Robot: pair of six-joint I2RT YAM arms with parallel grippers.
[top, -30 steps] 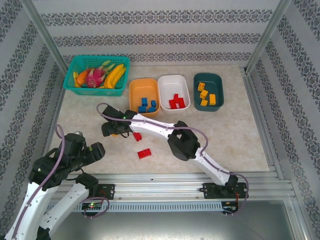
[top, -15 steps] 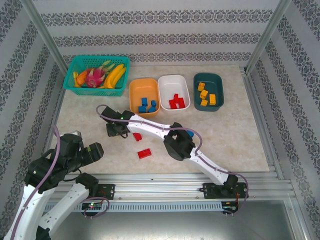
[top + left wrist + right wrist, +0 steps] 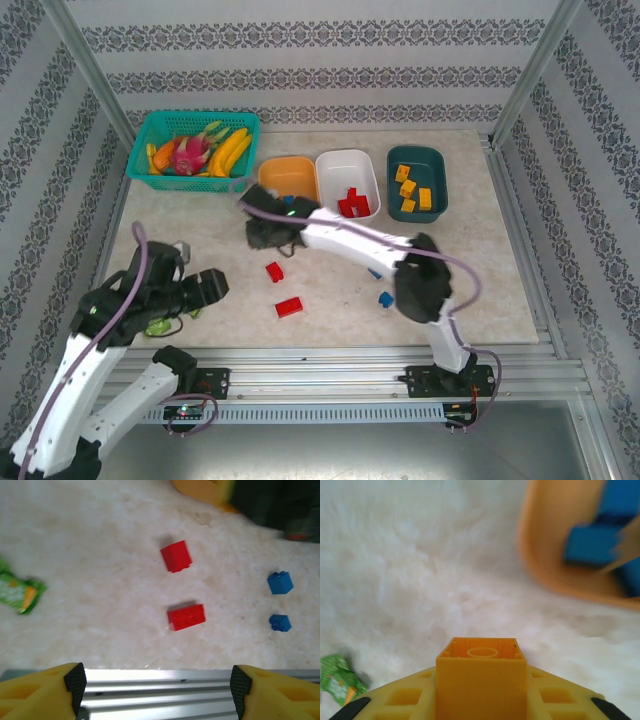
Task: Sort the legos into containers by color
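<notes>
Closest to you, your left tool hangs wide open with nothing in it, looking down at what's left on the tabletop: two red bricks and, off to their right, two blue bricks. A bit further out, your right tool is clamped on a yellow brick, just beside the orange tub, so well apart from where it probably belongs. At the back, the orange tub has blue ones in it, the white tub has reds and the teal tub has yellows. So I'd say you're mostly done: this yellow one to drop, then four more to pick up.
</notes>
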